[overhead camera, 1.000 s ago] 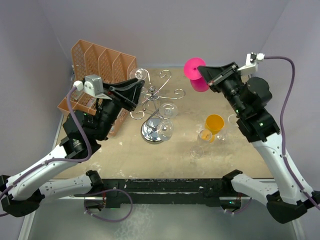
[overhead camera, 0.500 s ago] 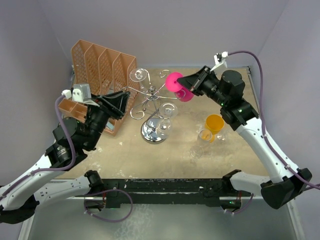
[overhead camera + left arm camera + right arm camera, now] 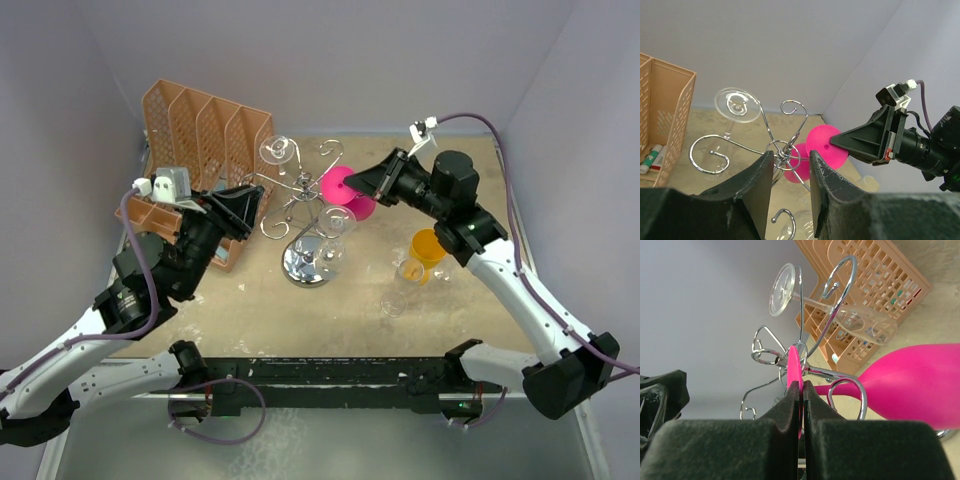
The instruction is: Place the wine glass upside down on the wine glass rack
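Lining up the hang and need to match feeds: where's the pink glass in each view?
Top: pink glass at centre, right of the rack, foot in the right fingers.
Left wrist: centre-right, behind the rack.
Right wrist: bowl at right, foot pinched edge-on.
Shared landmark: the rack's hub.

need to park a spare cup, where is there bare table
Bare sandy tabletop lies along the near edge, in front of the round base of the chrome wire rack. Crowded to the right, around the orange plastic cup and clear glasses.
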